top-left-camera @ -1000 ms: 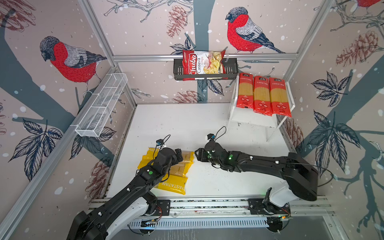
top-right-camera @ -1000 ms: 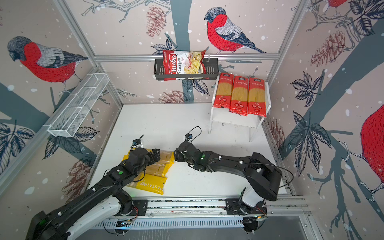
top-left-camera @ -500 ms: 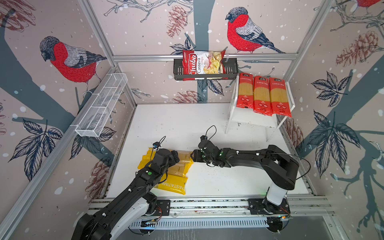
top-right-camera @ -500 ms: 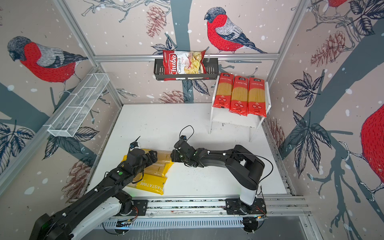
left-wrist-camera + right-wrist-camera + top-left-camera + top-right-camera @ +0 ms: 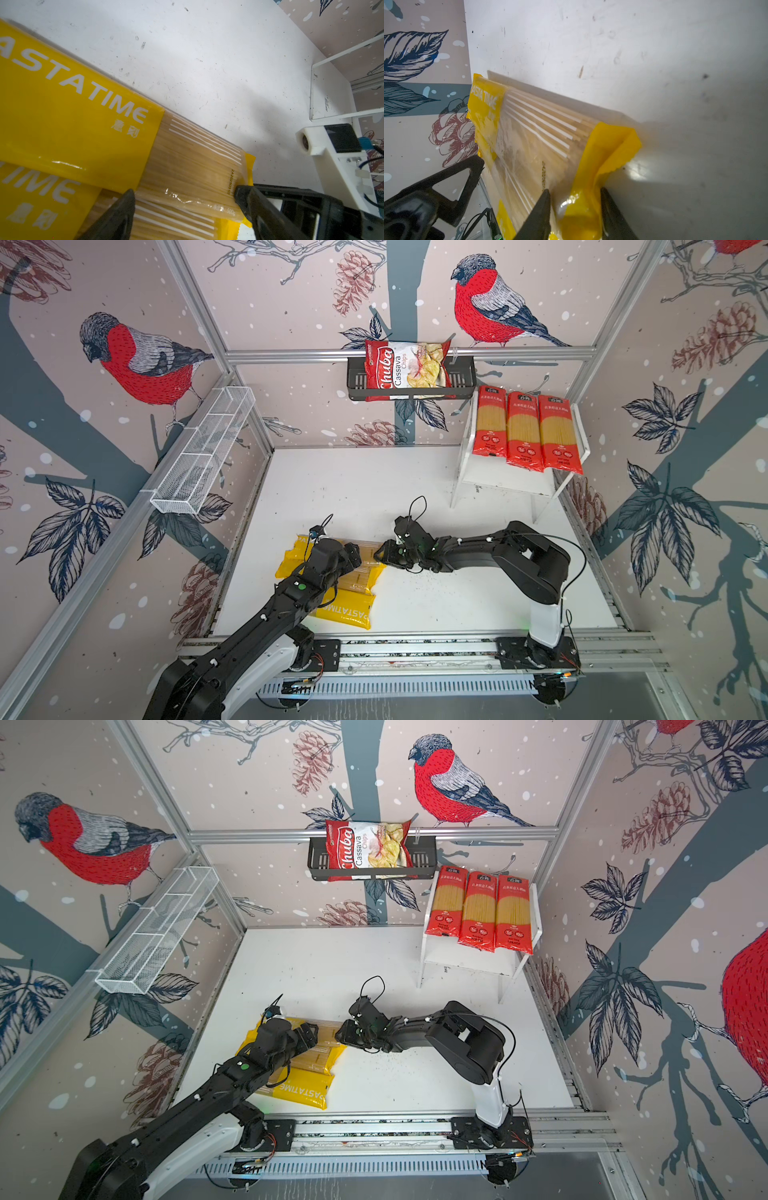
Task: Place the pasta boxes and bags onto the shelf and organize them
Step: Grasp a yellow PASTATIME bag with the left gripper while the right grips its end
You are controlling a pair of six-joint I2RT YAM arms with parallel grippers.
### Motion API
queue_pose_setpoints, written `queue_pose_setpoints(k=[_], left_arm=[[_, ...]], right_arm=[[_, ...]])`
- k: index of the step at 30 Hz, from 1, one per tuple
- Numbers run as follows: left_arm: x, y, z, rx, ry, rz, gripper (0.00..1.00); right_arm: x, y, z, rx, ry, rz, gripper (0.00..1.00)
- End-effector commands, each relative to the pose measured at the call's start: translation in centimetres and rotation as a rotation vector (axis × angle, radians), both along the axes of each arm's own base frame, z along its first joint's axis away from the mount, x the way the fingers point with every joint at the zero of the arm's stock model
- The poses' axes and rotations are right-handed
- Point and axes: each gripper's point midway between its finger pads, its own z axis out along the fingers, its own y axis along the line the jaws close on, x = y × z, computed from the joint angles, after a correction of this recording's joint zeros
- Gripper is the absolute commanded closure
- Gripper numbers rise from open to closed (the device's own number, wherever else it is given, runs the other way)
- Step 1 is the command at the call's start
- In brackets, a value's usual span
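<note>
Three yellow PASTATIME pasta bags (image 5: 345,612) lie stacked and fanned on the white table at the front left in both top views (image 5: 303,1090). My left gripper (image 5: 353,556) hovers over them, open, its fingers (image 5: 124,207) either side of the top bag's clear part (image 5: 187,176). My right gripper (image 5: 380,556) reaches in from the right and is closing on that bag's yellow end (image 5: 583,207). Three red pasta bags (image 5: 521,431) lie side by side on top of the shelf (image 5: 507,485) at the back right.
A Chuba chips bag (image 5: 405,369) sits in a black basket (image 5: 461,379) on the back wall. A long white wire-mesh basket (image 5: 199,456) hangs on the left wall. Small crumbs (image 5: 428,576) lie on the table beside the right gripper.
My right gripper moved left to the yellow bags and has been closing on the top bag's end. The left gripper's jaws narrowed slightly and it stayed over the stack.
</note>
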Motion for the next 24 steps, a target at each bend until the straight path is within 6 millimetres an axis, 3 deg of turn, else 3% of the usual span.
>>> queue_pose_setpoints(k=[1,7,11,16,20,24], left_arm=[[0.6,-0.1,1.5,0.002,-0.041,-0.003,0.17],[0.7,1.0,4.2,0.075,-0.091,0.003,0.20],[1.0,0.6,4.9,0.068,-0.103,-0.016,0.20],[1.4,-0.8,4.4,0.022,-0.092,-0.053,0.20],[1.8,-3.2,3.7,-0.047,-0.079,-0.110,0.21],[1.9,-5.5,3.0,-0.026,-0.057,-0.156,0.21]], right_arm=[[0.5,0.5,1.0,0.059,0.002,0.000,0.76],[2.3,-2.7,3.0,0.097,-0.039,-0.059,0.95],[2.6,-6.8,3.4,0.043,-0.087,-0.100,0.99],[2.4,-13.9,2.5,-0.090,-0.123,-0.200,1.00],[1.9,-19.5,1.8,-0.254,-0.175,-0.295,0.96],[0.5,-20.8,1.8,-0.306,-0.188,-0.291,0.88]])
